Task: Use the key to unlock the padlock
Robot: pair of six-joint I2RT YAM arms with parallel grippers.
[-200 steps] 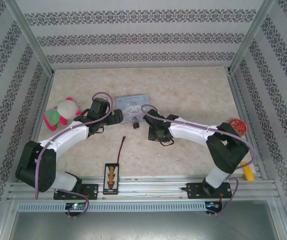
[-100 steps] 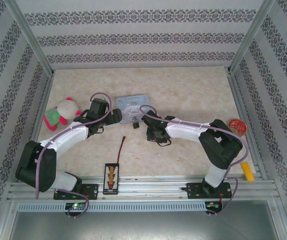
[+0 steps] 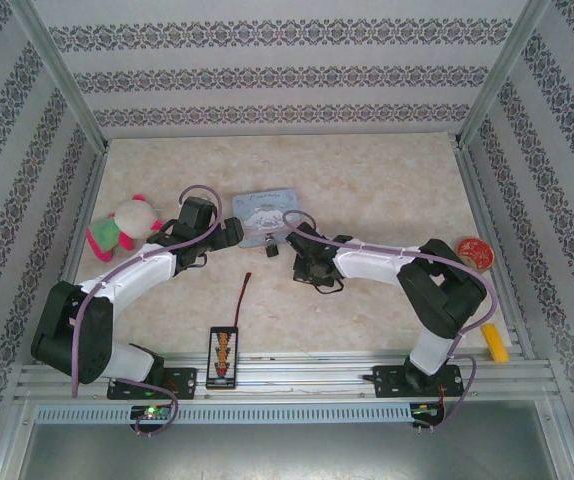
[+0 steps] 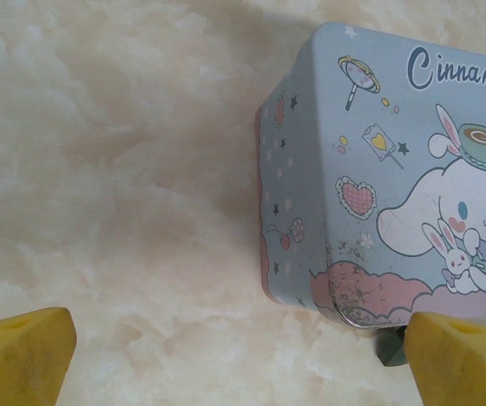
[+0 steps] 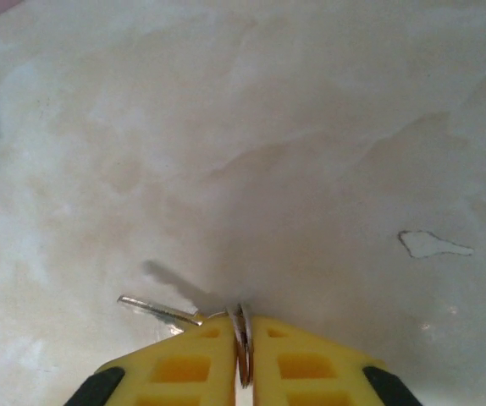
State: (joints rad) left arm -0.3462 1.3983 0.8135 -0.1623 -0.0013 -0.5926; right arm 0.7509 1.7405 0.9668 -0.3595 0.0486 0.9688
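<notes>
Pinches a thin silvery key (image 5: 158, 310) in the right end effector (image 5: 243, 334), clamped on its ring, with the blade poking left over the marbled surface (image 5: 328, 127). Keeps the left end effector (image 4: 243, 364) spread wide apart beside a pale blue tin (image 4: 395, 186). Shows the padlock (image 3: 269, 244) on the surface at the tin's near edge, between both end effectors.

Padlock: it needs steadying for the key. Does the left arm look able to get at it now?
Probably yes: the left arm's fingers stand open, and the padlock sits at the tin's corner right beside one finger, nothing between them.
</notes>
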